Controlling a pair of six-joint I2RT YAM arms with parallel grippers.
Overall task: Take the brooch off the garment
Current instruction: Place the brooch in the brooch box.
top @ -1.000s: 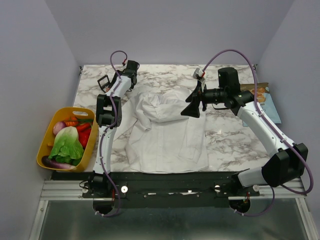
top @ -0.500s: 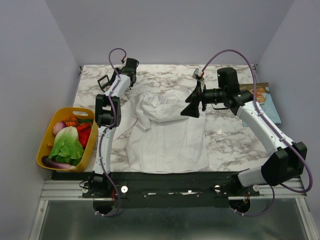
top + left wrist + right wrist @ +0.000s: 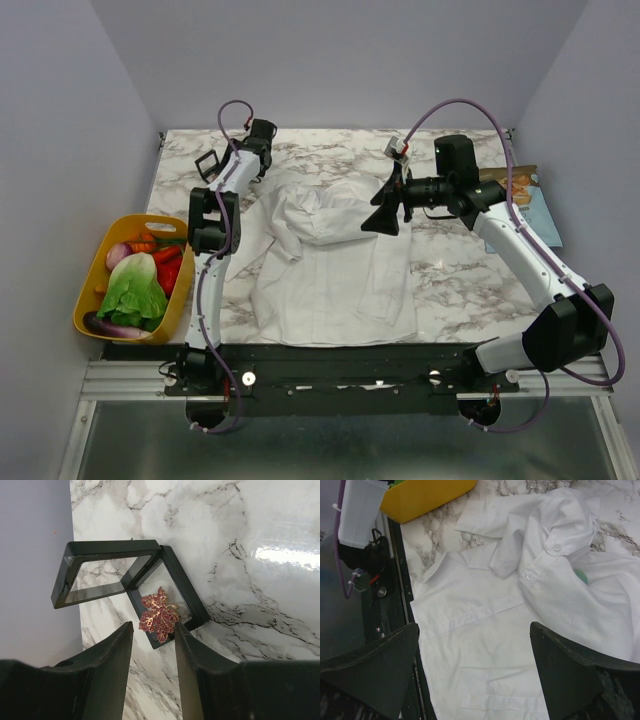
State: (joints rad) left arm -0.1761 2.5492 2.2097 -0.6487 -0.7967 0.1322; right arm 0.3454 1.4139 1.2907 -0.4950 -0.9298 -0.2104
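The garment (image 3: 330,260), a white shirt, lies crumpled mid-table and fills the right wrist view (image 3: 490,645). A small round green bit of something (image 3: 581,575) peeks from under a shirt fold; the rest is hidden. My right gripper (image 3: 385,215) hovers above the shirt, open and empty (image 3: 474,627). At the far left corner my left gripper (image 3: 228,158) points down at an open black case (image 3: 165,580). A red-and-gold maple-leaf pin (image 3: 159,612) lies on the case just beyond the fingertips. The left jaws (image 3: 152,630) stand apart, touching nothing.
A yellow basket (image 3: 178,300) of vegetables sits on the table's near left corner. Flat packets (image 3: 525,195) lie at the right edge. The black front rail (image 3: 395,580) runs along the shirt's near hem. Grey walls close in on three sides.
The left jaws have spread a little wider by the maple-leaf pin. The left wrist shifted slightly. The right arm and the shirt have not moved.
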